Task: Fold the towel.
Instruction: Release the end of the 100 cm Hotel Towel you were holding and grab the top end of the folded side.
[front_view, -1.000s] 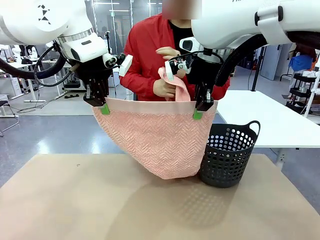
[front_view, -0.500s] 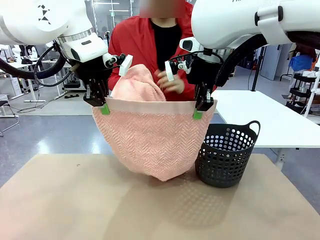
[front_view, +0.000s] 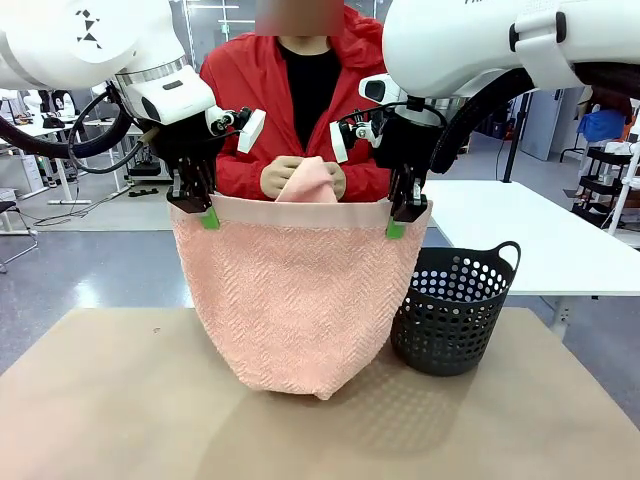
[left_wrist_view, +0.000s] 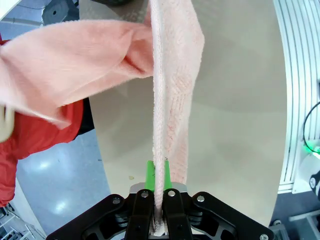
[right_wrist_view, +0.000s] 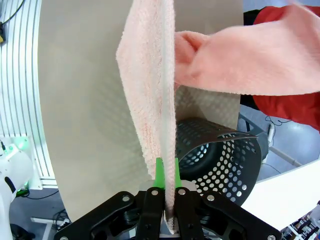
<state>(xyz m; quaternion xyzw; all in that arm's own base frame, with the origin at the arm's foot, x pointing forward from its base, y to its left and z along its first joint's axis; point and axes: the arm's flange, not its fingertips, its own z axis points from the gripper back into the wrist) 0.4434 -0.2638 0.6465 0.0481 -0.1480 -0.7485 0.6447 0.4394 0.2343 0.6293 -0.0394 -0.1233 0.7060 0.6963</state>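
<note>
Towel (front_view: 295, 290) hangs over the table (front_view: 120, 400), its 2 top corners clamped tight in the left gripper (front_view: 208, 215) and right gripper (front_view: 397, 222), so I'd keep that edge level and taut while the person's hands (front_view: 285, 175) line up the far end.

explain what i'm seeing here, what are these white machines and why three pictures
These are two white robot arms, each ending in a two-finger clamp called a gripper. The wide picture comes from a fixed camera between the arms, looking across a tan table at a person in a red jacket. The other two come from cameras on the wrists, looking along each gripper's fingers. The left gripper and right gripper are each shut on a top corner of the pink towel, so it hangs toward the table. The person's hands bunch up more pink cloth behind its top edge. A black perforated basket stands on the table.
</note>
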